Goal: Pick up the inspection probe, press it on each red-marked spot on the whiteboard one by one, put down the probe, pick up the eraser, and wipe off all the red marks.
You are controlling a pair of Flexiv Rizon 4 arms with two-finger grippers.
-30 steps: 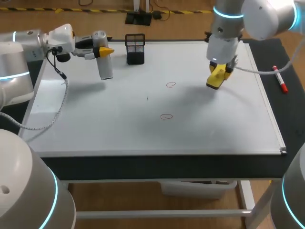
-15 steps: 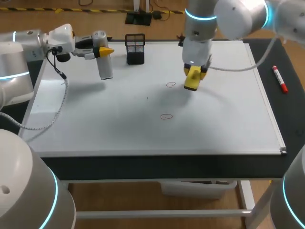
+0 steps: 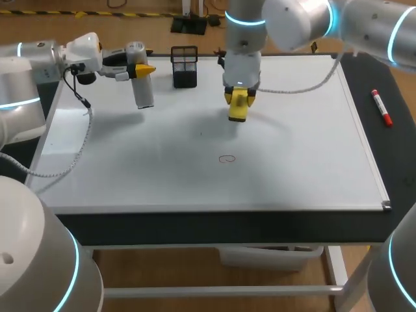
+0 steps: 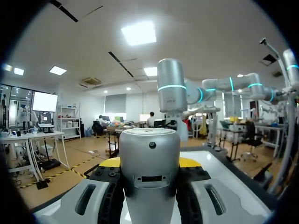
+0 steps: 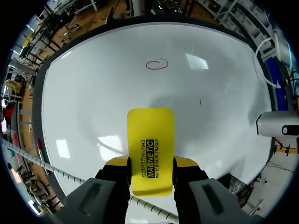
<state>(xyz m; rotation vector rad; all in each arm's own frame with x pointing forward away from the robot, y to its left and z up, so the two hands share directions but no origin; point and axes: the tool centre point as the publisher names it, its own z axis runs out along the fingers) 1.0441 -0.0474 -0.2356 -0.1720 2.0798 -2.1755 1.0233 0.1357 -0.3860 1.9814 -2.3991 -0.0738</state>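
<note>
**Q:** Head view: how is the whiteboard [image 3: 130,175] lit?

**A:** Brightly and evenly from above. Soft, diffuse shadows lie beside the eraser [image 3: 238,109] at upper centre and the inspection probe [image 3: 144,94] at upper left.

**Q:** And the wrist views?

**A:** Right wrist: pale glare patches sit on the whiteboard ahead of and beside the eraser, a faint shadow lies just ahead of it, and the whiteboard's edges bow. Left wrist: ceiling light panels [image 4: 138,32] burn white above the inspection probe.
</note>
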